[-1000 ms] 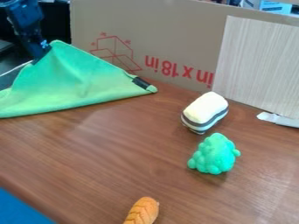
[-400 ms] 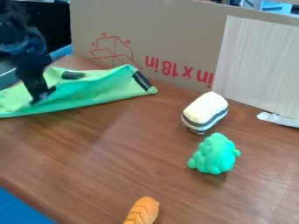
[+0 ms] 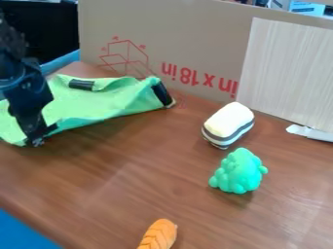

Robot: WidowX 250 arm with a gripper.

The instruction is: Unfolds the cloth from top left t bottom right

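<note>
Well, the unfolding looks partly done: the cloth [image 3: 98, 103] lies on the left of the table [image 3: 123, 189], broadly spread in the middle, with its far edge and right end, near the 2 dark patches [image 3: 81, 84], uneven or turned over. The gripper [image 3: 41, 138] seems to pinch the near edge, though the contact is murky, so those folds are probably left to open.

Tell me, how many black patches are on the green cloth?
2: a black patch near the far edge of the cloth, another at its right corner. More may be hidden by folds or the gripper.
</note>
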